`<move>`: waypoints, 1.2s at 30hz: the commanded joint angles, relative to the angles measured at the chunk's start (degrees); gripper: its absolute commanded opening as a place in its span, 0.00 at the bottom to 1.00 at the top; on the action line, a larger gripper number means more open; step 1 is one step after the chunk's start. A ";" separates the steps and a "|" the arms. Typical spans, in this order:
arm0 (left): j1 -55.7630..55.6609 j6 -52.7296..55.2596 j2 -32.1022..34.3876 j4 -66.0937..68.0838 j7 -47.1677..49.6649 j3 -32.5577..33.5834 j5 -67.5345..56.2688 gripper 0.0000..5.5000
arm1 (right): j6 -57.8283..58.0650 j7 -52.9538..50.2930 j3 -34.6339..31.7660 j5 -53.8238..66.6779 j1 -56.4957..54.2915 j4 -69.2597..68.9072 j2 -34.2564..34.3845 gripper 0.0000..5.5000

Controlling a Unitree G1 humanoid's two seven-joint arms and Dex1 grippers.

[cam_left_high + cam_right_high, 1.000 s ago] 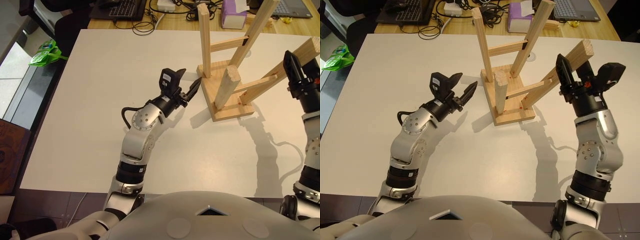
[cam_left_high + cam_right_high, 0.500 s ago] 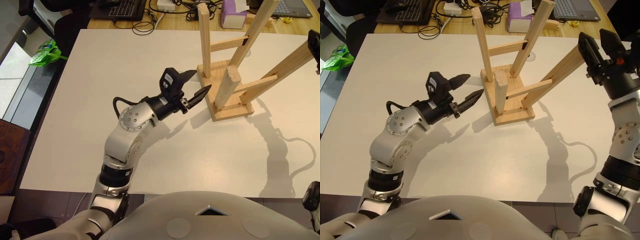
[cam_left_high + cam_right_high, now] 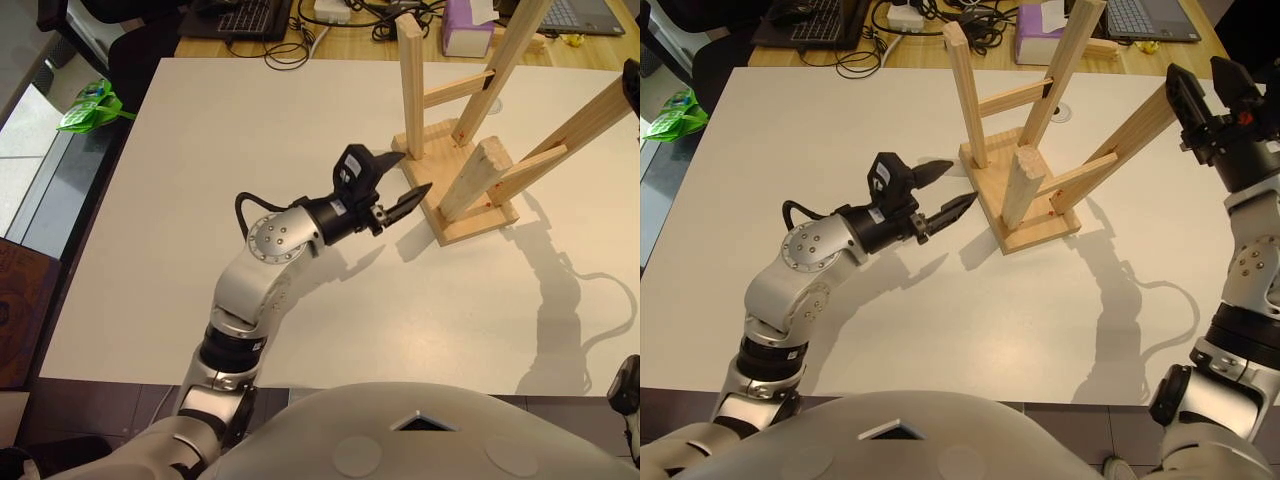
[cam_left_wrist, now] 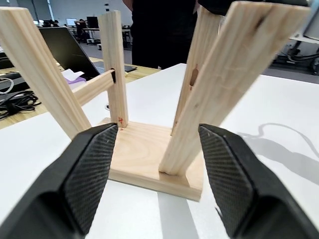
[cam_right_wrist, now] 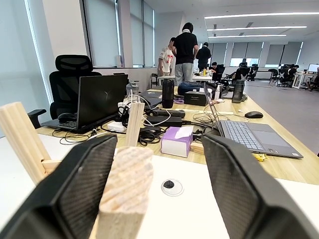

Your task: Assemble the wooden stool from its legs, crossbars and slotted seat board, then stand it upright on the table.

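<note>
**A:** Why's the stool (image 3: pixel 468 178) sitting legs-up?

**B:** My guess is it's built, just not flipped yet. The seat board (image 4: pixel 144 149) lies flat on the table (image 3: pixel 250 120), toward the far right. My left pincer (image 3: pixel 405 175) hangs spread wide just beside the board's near edge, holding nothing. My right pincer (image 3: pixel 1212 95) straddles the tip of the outer leg (image 5: pixel 124 189), jaws apart, not pinching.

**A:** Room to tip it?

**B:** Plenty of bare table to my left. Cables (image 3: pixel 290 50) and a purple box (image 3: pixel 466 28) crowd the far edge.

- I've room over the table (image 3: pixel 200 180) left of and nearer than my left gripper (image 3: pixel 412 172).
- Ahead, the stool's seat board (image 3: pixel 1038 230), splayed legs (image 3: pixel 967 95) and crossbars (image 3: pixel 1015 95) block passage.
</note>
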 commanded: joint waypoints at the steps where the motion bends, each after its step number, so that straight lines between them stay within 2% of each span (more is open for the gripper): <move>1: 0.07 1.34 2.92 -1.43 -2.62 0.24 -1.43 0.54 | -0.17 0.13 0.34 -0.44 -0.88 0.34 0.53 0.57; 7: -4.87 1.94 -3.59 1.28 1.50 -1.38 -1.27 0.54 | -0.22 0.00 0.31 -0.49 -0.32 -0.22 0.85 0.57; 18: -7.44 4.27 -5.35 0.02 2.42 -2.15 -2.11 0.54 | 1.93 0.54 0.61 0.62 0.10 -0.75 1.31 0.57; 24: -10.10 4.36 -7.21 1.14 5.41 -0.76 -1.67 0.54 | 3.50 0.92 0.62 1.05 0.14 -1.48 1.55 0.36; 28: -9.48 5.18 -6.34 0.26 4.21 -2.20 -2.48 0.54 | 3.37 0.97 0.63 0.69 -0.39 -1.29 1.67 0.23; 36: -9.41 6.81 -4.85 -1.29 1.82 -3.53 -3.52 0.54 | 2.95 0.56 1.36 0.53 -0.82 -1.41 2.24 0.22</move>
